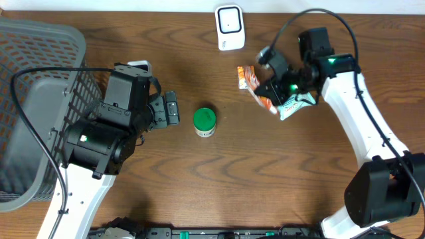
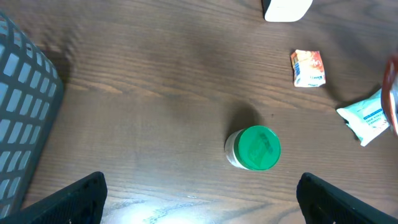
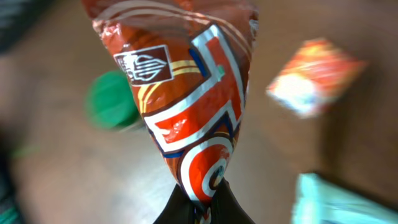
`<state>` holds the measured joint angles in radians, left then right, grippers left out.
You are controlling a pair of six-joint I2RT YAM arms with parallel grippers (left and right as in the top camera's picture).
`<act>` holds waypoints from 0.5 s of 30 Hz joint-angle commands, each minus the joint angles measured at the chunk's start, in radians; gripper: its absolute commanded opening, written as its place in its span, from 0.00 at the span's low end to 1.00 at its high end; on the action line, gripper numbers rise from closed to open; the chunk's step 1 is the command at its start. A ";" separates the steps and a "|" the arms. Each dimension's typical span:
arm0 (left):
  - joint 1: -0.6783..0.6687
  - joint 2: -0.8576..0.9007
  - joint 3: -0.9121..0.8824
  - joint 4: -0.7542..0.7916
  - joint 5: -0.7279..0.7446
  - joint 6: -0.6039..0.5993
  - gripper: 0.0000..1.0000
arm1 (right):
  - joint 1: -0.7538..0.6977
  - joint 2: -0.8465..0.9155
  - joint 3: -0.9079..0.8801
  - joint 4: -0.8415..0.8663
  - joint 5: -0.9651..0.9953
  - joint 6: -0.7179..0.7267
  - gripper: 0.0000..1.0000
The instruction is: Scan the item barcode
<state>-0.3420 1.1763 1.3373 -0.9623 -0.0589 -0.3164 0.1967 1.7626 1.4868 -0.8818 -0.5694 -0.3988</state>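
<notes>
A red, white and orange snack bag hangs pinched by its bottom corner in my right gripper, which is shut on it. In the overhead view this bag is held above the table at the right gripper, below and to the right of the white scanner at the back edge. No barcode shows on the side of the bag facing the wrist camera. My left gripper is open and holds nothing, a little short of a green-lidded jar.
The green-lidded jar stands mid-table. A small orange packet and a teal-and-white packet lie on the table near the right arm. A grey mesh basket fills the left side.
</notes>
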 commanded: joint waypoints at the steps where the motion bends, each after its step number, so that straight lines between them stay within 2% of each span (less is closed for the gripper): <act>1: 0.005 0.006 0.006 -0.002 -0.013 0.009 0.98 | 0.060 -0.001 0.007 0.095 0.339 0.182 0.01; 7: 0.005 0.006 0.006 -0.002 -0.013 0.009 0.98 | 0.120 0.040 0.007 0.311 0.560 0.189 0.01; 11: 0.005 0.006 0.006 -0.002 -0.013 0.009 0.98 | 0.124 0.119 0.032 0.430 0.607 0.189 0.01; 15: 0.005 0.006 0.006 -0.002 -0.013 0.009 0.98 | 0.125 0.254 0.157 0.462 0.632 0.165 0.01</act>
<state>-0.3420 1.1763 1.3373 -0.9627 -0.0589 -0.3164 0.3183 1.9343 1.5558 -0.4244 -0.0051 -0.2340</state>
